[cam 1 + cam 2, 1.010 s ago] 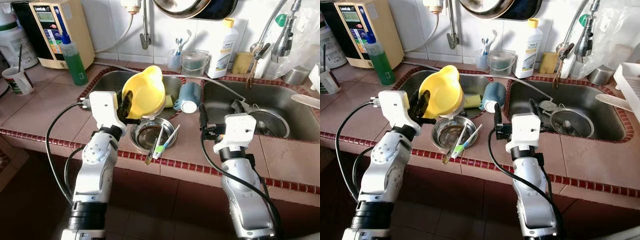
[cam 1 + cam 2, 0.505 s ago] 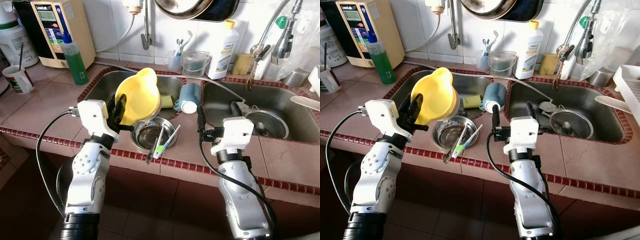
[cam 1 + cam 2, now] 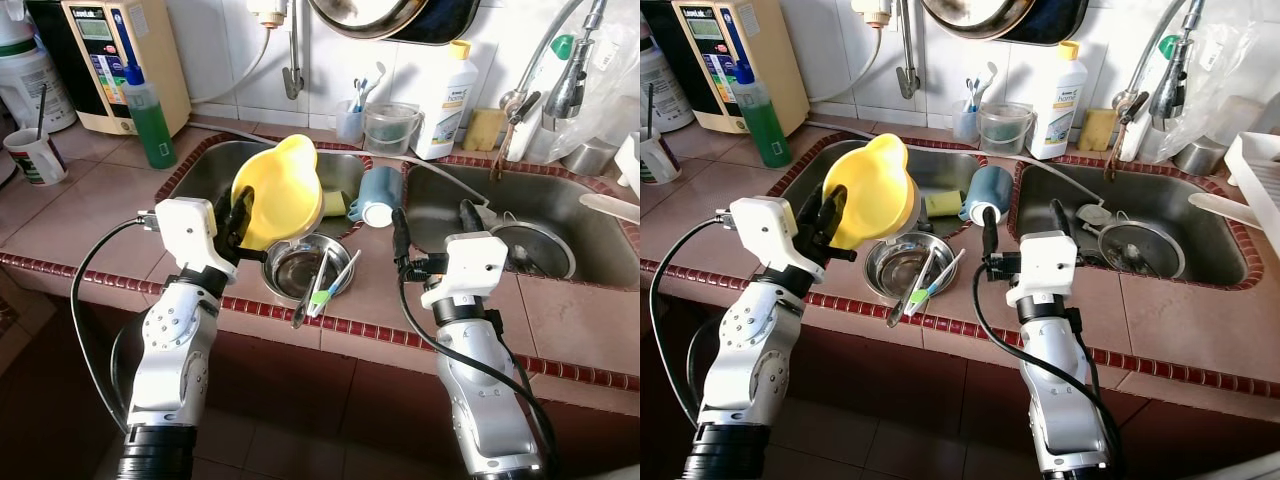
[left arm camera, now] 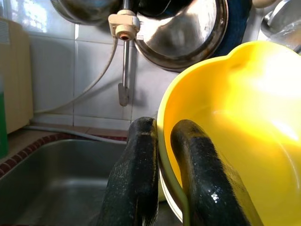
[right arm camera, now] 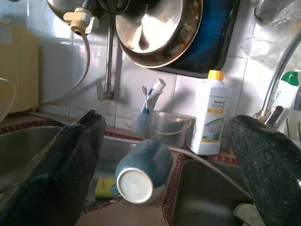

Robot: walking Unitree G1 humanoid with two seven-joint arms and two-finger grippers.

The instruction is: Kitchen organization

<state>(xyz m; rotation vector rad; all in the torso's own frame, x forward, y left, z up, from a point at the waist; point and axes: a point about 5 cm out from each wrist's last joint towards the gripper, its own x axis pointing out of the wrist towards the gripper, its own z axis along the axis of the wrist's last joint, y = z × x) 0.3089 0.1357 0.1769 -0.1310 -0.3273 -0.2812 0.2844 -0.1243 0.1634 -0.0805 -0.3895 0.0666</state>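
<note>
My left hand (image 3: pixel 243 212) was clamped on the rim of the yellow bowl (image 3: pixel 284 190), one finger (image 4: pixel 134 179) outside the wall and the other inside. I held the bowl tilted on edge, raised over the left sink basin (image 3: pixel 213 163) and just above the steel bowl (image 3: pixel 301 268). The steel bowl sat on the tiled worktop (image 3: pixel 80 220) at the front edge, in front of the left basin, with what appeared to be tongs and a green-handled brush (image 3: pixel 333 285) resting in it and reaching over its rim.

My right hand (image 3: pixel 1018 226) hovered wide open and empty over the worktop strip between the basins. Just beyond its fingers, a blue mug (image 5: pixel 142 172) lay on its side on the divider, base toward me. A yellow sponge (image 3: pixel 941 202) lay in the left basin beside the mug. The right sink basin (image 3: pixel 600 238) held a round steel strainer (image 3: pixel 537 248). A white detergent bottle (image 3: pixel 446 98) stood against the tiled wall behind the sinks.
</note>
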